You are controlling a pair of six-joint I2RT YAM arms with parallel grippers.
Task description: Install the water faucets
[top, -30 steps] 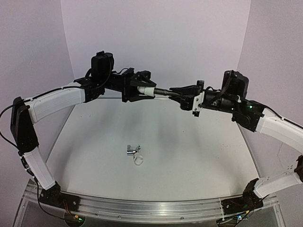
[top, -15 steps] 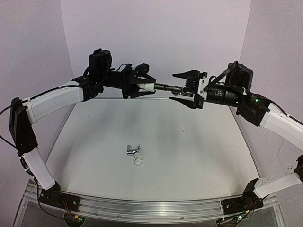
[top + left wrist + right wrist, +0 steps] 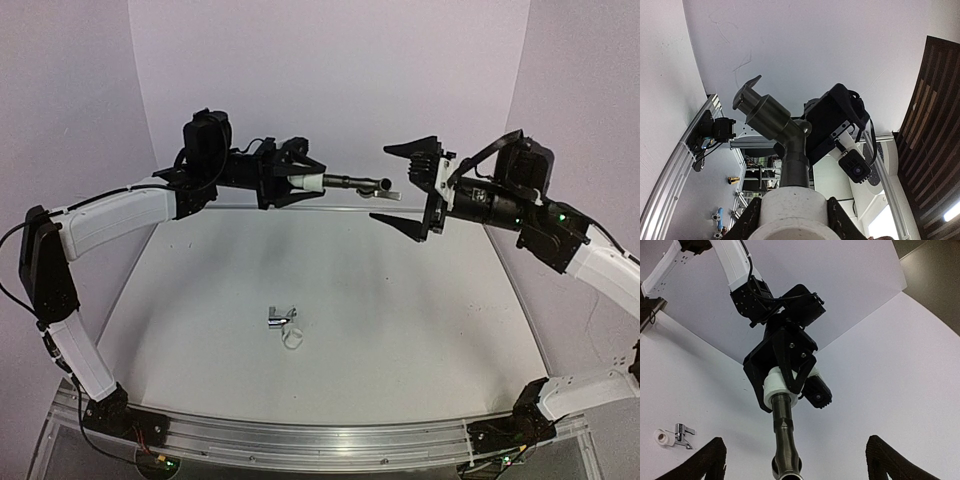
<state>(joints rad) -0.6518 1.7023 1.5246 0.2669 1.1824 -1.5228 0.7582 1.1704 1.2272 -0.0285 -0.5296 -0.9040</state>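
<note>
Black faucet [image 3: 352, 182]: held in the air in the upper middle of the overhead frame. It lies roughly level, with its stem end set into a white fitting [image 3: 311, 183] and its free end pointing to the right of the frame. Your left gripper [image 3: 303, 184] pinches the white fitting between its two fingers, which lie on the fitting and not on the dark metal.

In the left wrist view you look along the faucet from the fitting at the bottom edge. The dark body rises through the centre of the frame and bends to the upper left, ending in a round barrel with a small flat tab at its tip.

Your right gripper [image 3: 404, 186] stands to the right of the faucet in the overhead frame with its jaws spread wide. One finger is above the faucet's free end and one below, and neither touches it. In the right wrist view the two fingertips [image 3: 709, 460] show at the lower left and lower right, well apart. The faucet enters from the bottom centre between them and runs up to the fitting and the left gripper in the middle of the frame.

Chrome faucet [image 3: 279, 317]: lies on the white table [image 3: 420, 300] in the lower middle of the overhead frame, with a small white ring [image 3: 293, 339] just beside it toward the lower right. You find both again at the lower left of the right wrist view, well apart from either gripper.
</note>
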